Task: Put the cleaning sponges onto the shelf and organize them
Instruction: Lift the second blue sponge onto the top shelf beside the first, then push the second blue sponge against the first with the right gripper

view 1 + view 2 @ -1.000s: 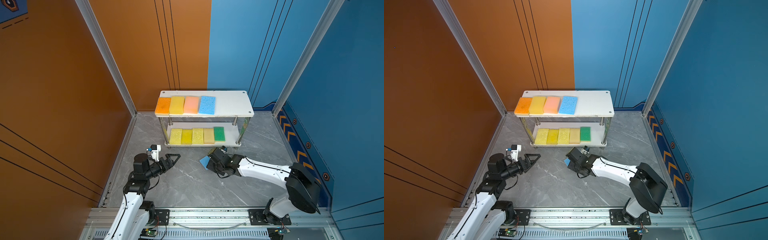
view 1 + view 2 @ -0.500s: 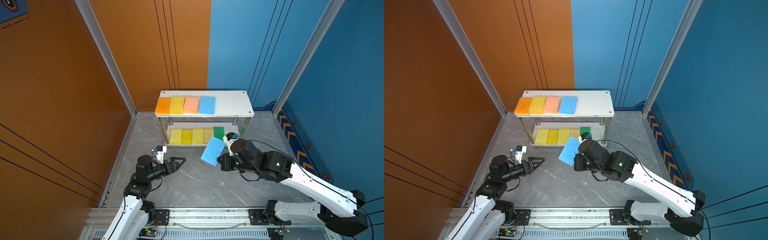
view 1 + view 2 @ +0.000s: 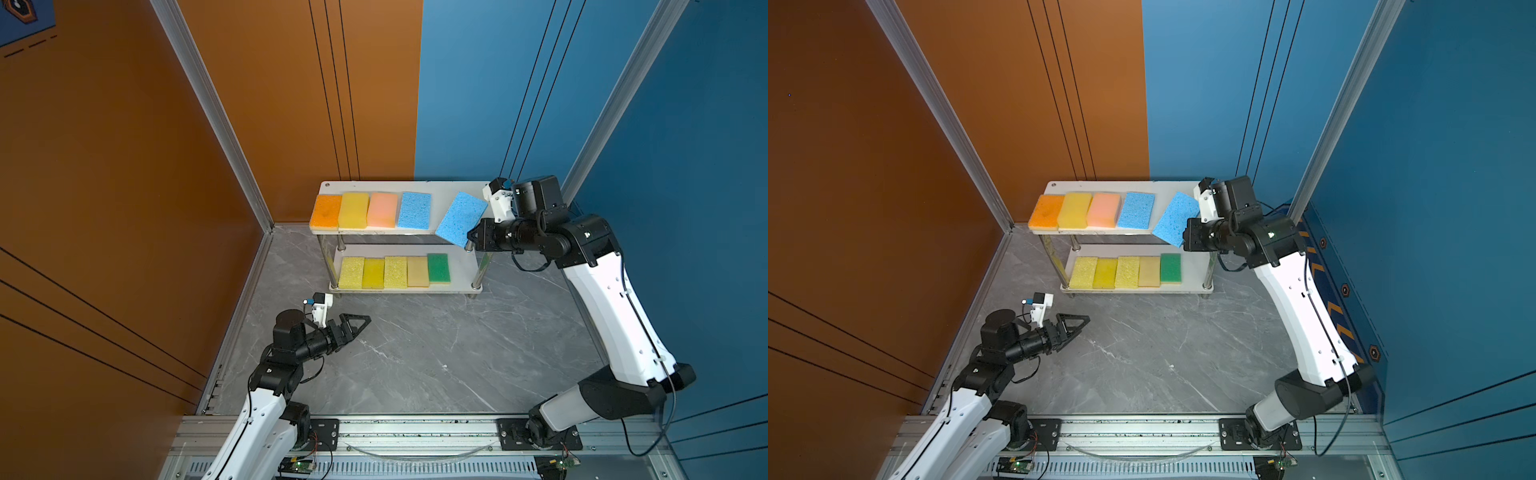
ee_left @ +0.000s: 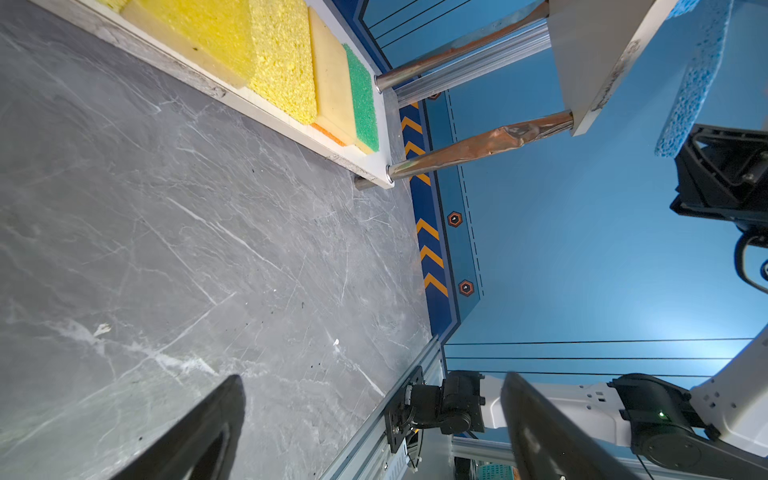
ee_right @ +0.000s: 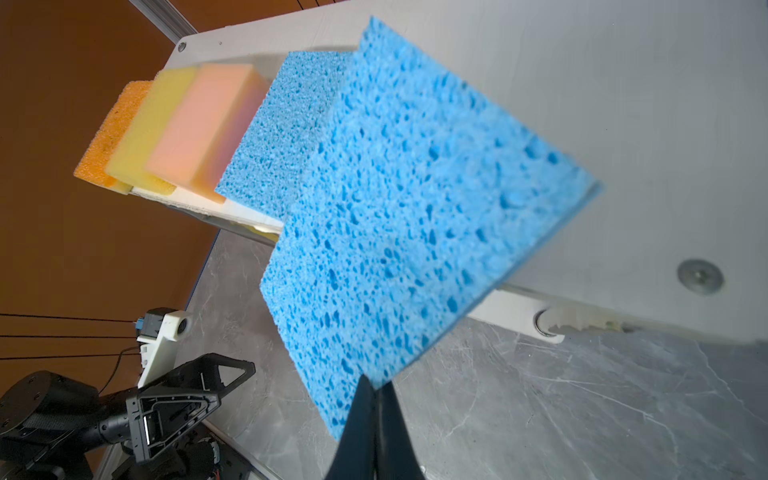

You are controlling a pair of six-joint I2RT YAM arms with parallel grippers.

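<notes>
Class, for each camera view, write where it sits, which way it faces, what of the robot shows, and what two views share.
Top views: high over the front rail, looking down on the grey marbled floor and white two-tier shelf; open left pincer and right pincer show.
Left wrist: low over the floor, facing the shelf's lower board; its black fingers show.
Right wrist: beside the top board, facing the light blue rectangular sponge its shut pincer grips.
Shared: both wrist views show that sponge.
</notes>
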